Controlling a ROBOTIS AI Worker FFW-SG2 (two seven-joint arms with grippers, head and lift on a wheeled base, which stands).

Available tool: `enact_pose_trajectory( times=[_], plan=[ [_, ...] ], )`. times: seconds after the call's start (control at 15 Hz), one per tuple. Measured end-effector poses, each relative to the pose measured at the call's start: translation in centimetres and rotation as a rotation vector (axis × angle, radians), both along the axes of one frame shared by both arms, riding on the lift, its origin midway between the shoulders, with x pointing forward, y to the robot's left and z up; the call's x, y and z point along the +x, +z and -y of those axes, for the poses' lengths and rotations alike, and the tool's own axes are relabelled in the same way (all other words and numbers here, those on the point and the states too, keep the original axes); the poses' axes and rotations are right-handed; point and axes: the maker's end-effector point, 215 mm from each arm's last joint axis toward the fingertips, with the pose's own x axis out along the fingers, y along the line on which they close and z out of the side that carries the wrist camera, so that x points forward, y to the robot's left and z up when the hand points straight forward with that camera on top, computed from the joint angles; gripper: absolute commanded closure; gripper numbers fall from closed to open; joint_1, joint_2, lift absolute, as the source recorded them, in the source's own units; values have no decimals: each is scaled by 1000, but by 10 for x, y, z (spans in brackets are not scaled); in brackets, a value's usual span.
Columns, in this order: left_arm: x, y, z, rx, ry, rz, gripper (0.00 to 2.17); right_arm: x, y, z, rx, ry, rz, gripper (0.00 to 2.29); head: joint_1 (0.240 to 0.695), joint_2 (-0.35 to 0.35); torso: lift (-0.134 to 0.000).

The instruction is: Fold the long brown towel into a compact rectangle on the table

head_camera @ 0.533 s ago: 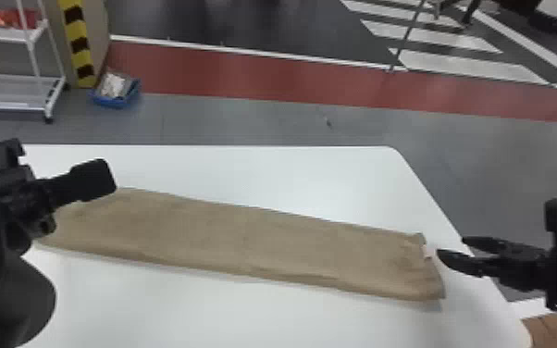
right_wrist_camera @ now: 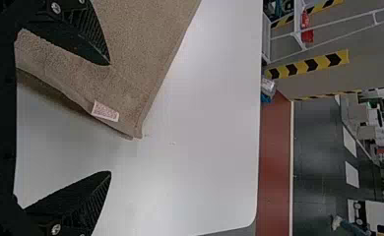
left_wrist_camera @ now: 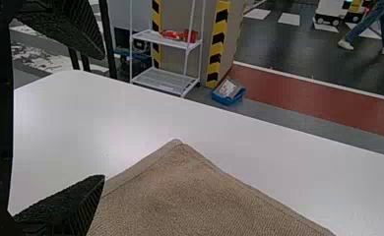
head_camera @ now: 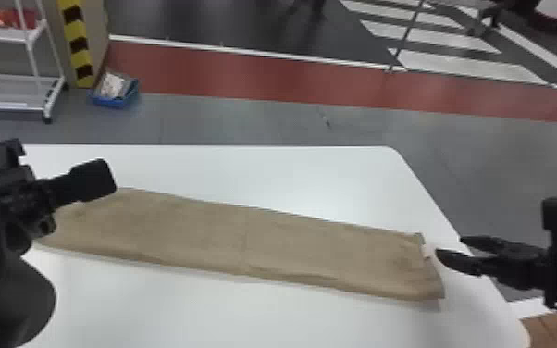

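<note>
The brown towel point(head_camera: 245, 243) lies flat as a long strip across the table, its left end partly behind my left arm. My left gripper point(head_camera: 95, 180) is over that end in the head view. Seen from the left wrist, the gripper point(left_wrist_camera: 104, 115) is open, with a towel corner point(left_wrist_camera: 180, 196) beyond its fingers. My right gripper point(head_camera: 449, 245) stands open just off the towel's right end. In the right wrist view the gripper point(right_wrist_camera: 110, 118) has one finger overlapping the towel point(right_wrist_camera: 136, 44) and the other over bare table; a small white tag point(right_wrist_camera: 105, 111) shows on the towel's edge.
The white table point(head_camera: 291, 176) extends behind and in front of the towel, and its right edge runs beneath my right gripper. On the floor past the table are a white shelf rack point(head_camera: 37, 88) and a blue bin point(head_camera: 114, 97).
</note>
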Motion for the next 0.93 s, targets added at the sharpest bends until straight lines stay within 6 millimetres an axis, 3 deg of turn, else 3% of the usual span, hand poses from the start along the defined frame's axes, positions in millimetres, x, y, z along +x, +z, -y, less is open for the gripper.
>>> enact_pose_trajectory(
  times=[0.93],
  plan=[
    [1, 2, -5, -5, 13, 13, 12, 0, 0, -1, -1, 0, -2, 90, 695, -267, -124]
  ],
)
